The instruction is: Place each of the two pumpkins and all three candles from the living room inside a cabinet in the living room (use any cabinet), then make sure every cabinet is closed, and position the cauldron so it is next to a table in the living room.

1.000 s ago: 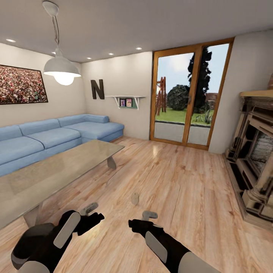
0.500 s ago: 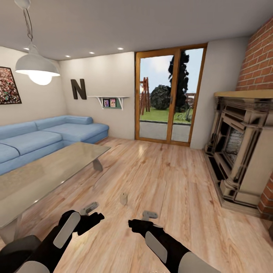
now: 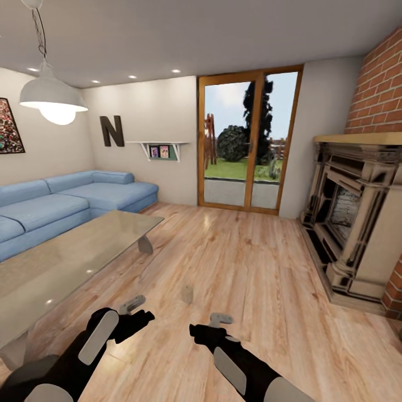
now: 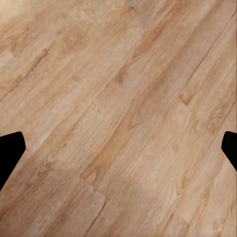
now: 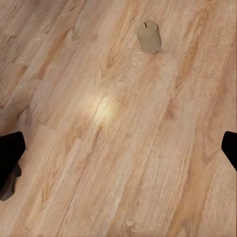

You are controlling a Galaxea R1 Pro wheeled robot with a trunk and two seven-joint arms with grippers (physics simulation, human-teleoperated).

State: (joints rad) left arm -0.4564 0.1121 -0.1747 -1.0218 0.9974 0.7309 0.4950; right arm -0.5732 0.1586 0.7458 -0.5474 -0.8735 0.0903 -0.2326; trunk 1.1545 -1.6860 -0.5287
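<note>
Small beige cylindrical candle (image 3: 187,293) (image 5: 148,36) stands upright on the light wood plank floor (image 3: 251,268), ahead of both grippers. Left jaws (image 3: 135,312) and right jaws (image 3: 215,325) spread apart, empty. Grey glass-topped coffee table (image 3: 67,257) left.

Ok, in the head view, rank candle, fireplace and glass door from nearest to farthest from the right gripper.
1. Candle, standing on the floor just ahead of the right gripper.
2. Fireplace, along the right wall.
3. Glass door, in the far wall.
</note>
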